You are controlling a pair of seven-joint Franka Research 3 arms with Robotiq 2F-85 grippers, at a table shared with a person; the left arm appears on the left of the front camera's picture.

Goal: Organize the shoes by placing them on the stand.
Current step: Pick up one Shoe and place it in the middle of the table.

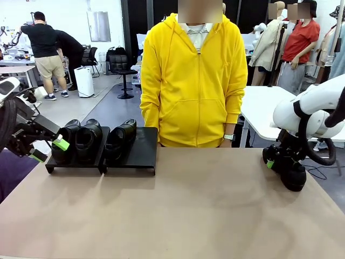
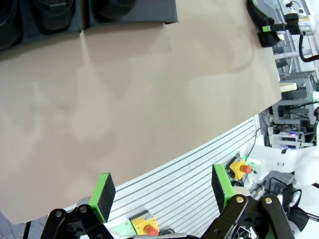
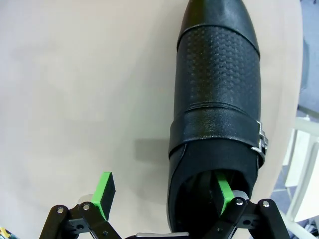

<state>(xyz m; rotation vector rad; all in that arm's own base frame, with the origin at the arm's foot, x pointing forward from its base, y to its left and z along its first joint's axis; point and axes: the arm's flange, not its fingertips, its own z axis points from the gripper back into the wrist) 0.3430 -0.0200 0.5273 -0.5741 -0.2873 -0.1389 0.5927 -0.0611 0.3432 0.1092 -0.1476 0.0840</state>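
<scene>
The stand (image 1: pixel 143 144) sits at the far left of the table, a low black rack of two trays. Its left tray carries two black shoes (image 1: pixel 67 141) (image 1: pixel 88 137), and a third shoe (image 1: pixel 119 140) fills the left half of the right tray. The fourth shoe (image 1: pixel 294 176) lies on the table at the right edge. My right gripper (image 3: pixel 164 188) is open around that shoe (image 3: pixel 219 89): one finger (image 3: pixel 223 188) is inside its heel opening, the other outside its side wall. My left gripper (image 1: pixel 49 150) hangs open and empty just left of the stand. From the left wrist, the left gripper (image 2: pixel 162 190) looks past the table's near edge.
A person in a yellow hoodie (image 1: pixel 194 81) stands at the far side, arms down. The tan table (image 1: pixel 188 210) stretches between stand and right arm. The right half of the right tray is bare. A white table (image 1: pixel 259 108) stands behind on the right.
</scene>
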